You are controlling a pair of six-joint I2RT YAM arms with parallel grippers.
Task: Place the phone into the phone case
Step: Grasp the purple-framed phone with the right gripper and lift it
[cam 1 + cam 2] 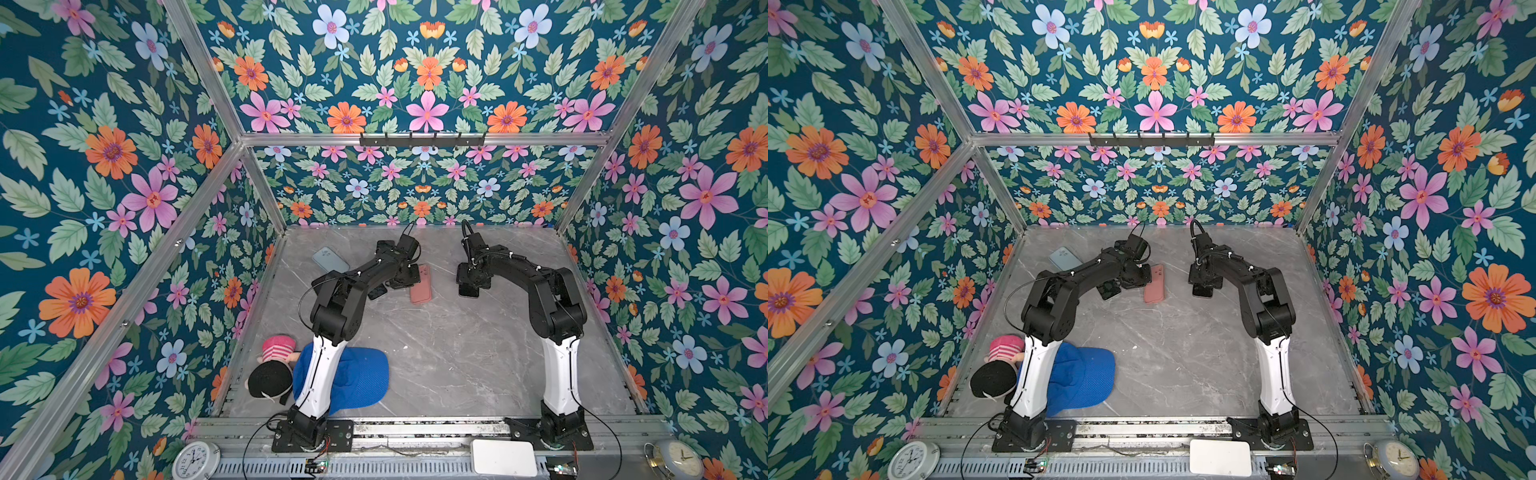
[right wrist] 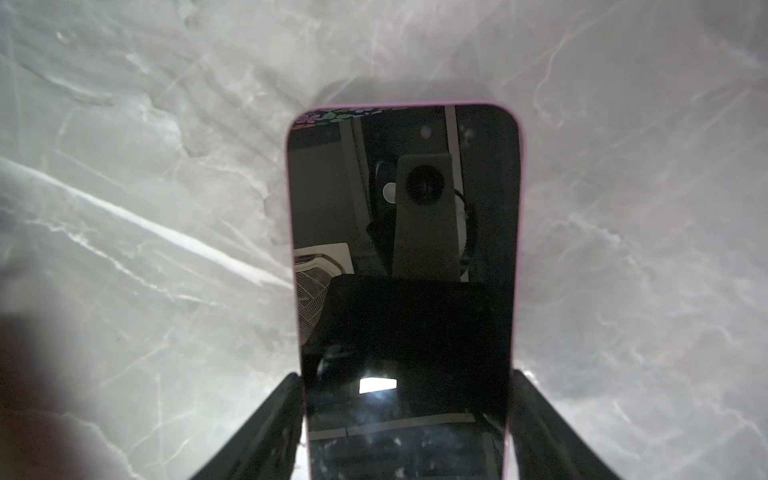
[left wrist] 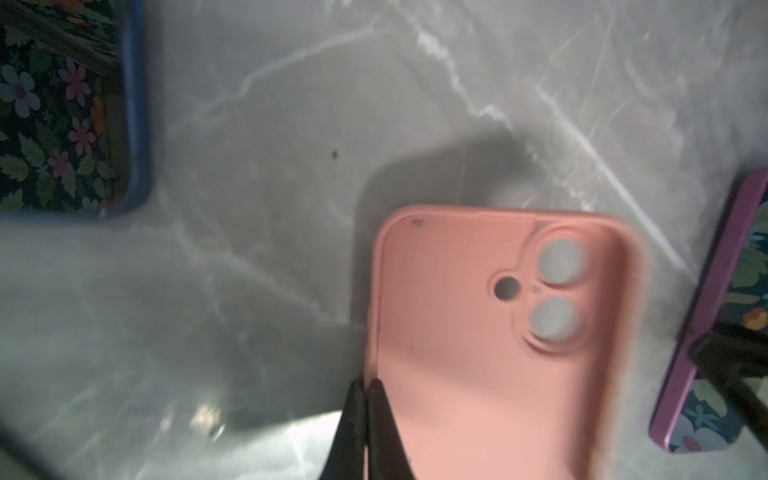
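Grey marble-look worktop (image 1: 457, 365), boxed in by floral walls.

- left gripper (image 3: 365, 388): fingers (image 3: 380, 415) pinched together on one long side wall of the pink phone case (image 3: 498, 353).
- right gripper (image 2: 405, 382): fingers (image 2: 282, 415) pressed against both long edges of the phone (image 2: 403, 208), clasping it. Its screen faces up, dark, with a pink-purple rim.
- phone case, top view (image 1: 420, 286): lying flat, hollow side up, lens holes toward the back edge. It sits in the back half of the worktop, near the middle.
- phone, top view (image 1: 468, 293): right of the phone case and apart from it, mostly hidden under the right gripper.
- blue-rimmed phone (image 1: 376, 293): just left of the left gripper, partly under the arm.
- pale blue phone (image 1: 330, 258): toward the back-left corner, back up.
- blue cap (image 1: 361, 378) and doll (image 1: 274, 365): front-left corner, touching each other; the cap is partly hidden by the left arm.
- white box (image 1: 503, 457) and two clocks (image 1: 195, 459) (image 1: 675, 457): beyond the front edge.
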